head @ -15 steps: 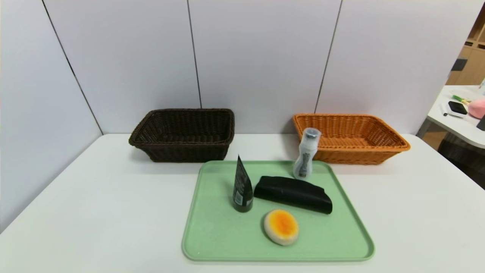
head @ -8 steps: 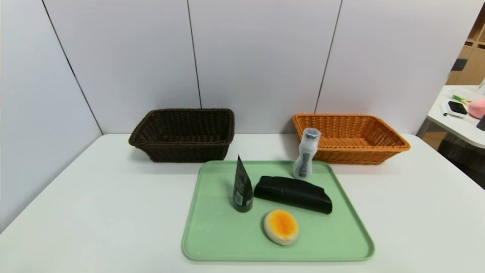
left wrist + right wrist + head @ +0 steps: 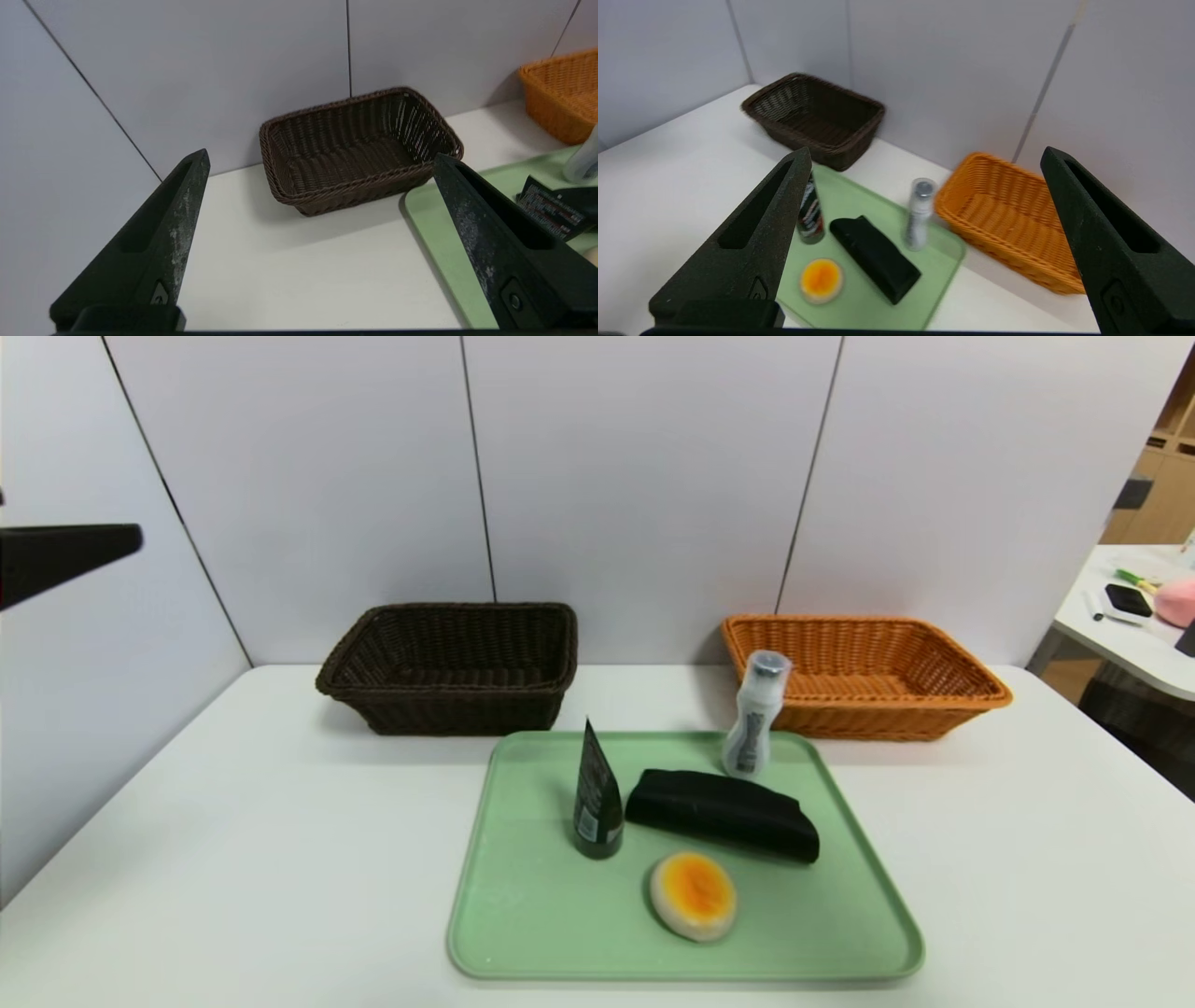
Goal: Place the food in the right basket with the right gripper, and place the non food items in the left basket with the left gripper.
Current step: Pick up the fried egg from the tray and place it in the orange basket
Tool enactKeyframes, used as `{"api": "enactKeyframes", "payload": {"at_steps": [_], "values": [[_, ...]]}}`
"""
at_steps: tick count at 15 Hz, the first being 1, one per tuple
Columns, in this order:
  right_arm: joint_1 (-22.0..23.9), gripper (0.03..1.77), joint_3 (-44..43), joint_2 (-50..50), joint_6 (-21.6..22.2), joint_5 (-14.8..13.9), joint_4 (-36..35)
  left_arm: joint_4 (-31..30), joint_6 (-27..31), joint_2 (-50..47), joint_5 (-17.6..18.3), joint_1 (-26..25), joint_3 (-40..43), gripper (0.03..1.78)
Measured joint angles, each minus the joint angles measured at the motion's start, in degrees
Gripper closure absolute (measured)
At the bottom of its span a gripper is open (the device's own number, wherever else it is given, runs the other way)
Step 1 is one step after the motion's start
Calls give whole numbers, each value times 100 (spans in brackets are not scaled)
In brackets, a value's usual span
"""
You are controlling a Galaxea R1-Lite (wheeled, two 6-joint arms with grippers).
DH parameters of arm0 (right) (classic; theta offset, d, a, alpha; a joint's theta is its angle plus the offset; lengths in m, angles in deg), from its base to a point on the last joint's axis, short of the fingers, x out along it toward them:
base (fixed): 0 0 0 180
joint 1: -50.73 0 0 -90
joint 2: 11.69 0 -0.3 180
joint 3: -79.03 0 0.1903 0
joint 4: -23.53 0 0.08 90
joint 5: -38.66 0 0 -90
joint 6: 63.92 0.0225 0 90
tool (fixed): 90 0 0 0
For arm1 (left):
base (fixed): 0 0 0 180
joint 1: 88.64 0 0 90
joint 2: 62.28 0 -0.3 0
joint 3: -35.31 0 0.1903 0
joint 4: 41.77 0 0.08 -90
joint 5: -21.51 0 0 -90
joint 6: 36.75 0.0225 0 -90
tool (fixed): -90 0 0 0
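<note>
Nothing sorted yet, all of it left to do. White surface (image 3: 233, 859) fills the lower half of the head view, grey wall panels behind. Left basket (image 3: 453, 665), dark brown, sits left of centre against the wall; right basket (image 3: 864, 674), orange, right of centre; both look empty. Green tray (image 3: 523, 915) lies lower centre, just in front of the baskets, carrying all four items. Black pouch (image 3: 721, 814) lies flat mid-tray; green-black tube (image 3: 596, 795) stands upright just left of it; white bottle (image 3: 754, 717) stands at the tray's far right corner, overlapping the orange basket in frame; the food (image 3: 693, 894), cream rim and orange centre, sits nearest the camera, low centre of the tray. My left gripper (image 3: 317, 163): jaws wide open, gripping nothing, high and well clear of the surface. My right gripper (image 3: 924, 158): jaws wide open too, empty, also well above the tray. View differences: head view catches only one dark jaw tip at the upper left edge and no right arm at all. Left wrist view shows the brown basket's bare floor dead centre, but only a corner of the tray, a slice of the tube and bottle, a sliver of the orange basket at upper right. Right wrist view gets the full tray, all four items and both baskets between my jaws, somewhat blurred. My guess: bun is first for the right jaws, the other three for the left.
</note>
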Motion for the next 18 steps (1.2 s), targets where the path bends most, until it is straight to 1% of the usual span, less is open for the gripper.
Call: {"api": "enactKeyframes", "payload": {"at_steps": [2, 4, 5, 6, 7, 9, 11, 12, 13, 15, 17, 18], "values": [[-783, 10, -306, -789, 89, -618, 121, 17, 115, 406, -9, 88, -78, 12], [-1408, 10, -482, -1554, 312, -1304, 232, 297, 79, 625, -13, 163, -102, 12], [-1643, 10, -562, -1869, 507, -1653, 346, 532, 63, 670, -11, 182, -105, 12], [-1819, 10, -650, -2131, 746, -1933, 592, 767, 22, 686, -9, 190, -116, 12], [-1976, 10, -761, -2370, 1025, -2088, 951, 1007, -116, 684, -7, 199, -129, 12], [-2274, 10, -1008, -2728, 1648, -2143, 1631, 1309, -458, 669, -7, 276, -149, 12], [-2522, 10, -1309, -3029, 2186, -2171, 2271, 1343, -911, 656, -33, 472, -135, 12], [-2636, 10, -1502, -3195, 2436, -2185, 2591, 1359, -1097, 653, -143, 579, -67, 12], [-2745, 10, -1707, -3352, 2698, -2191, 2866, 1335, -1139, 653, -315, 660, 24, 12], [-2946, 10, -2111, -3663, 3220, -2239, 3489, 1296, -1150, 649, -778, 920, 232, 12], [-3099, 10, -2415, -3950, 3568, -2419, 4052, 1282, -1163, 638, -1234, 1248, 389, 12], [-3170, 10, -2531, -4101, 3736, -2494, 4250, 1276, -1172, 629, -1393, 1389, 441, 12]]}}
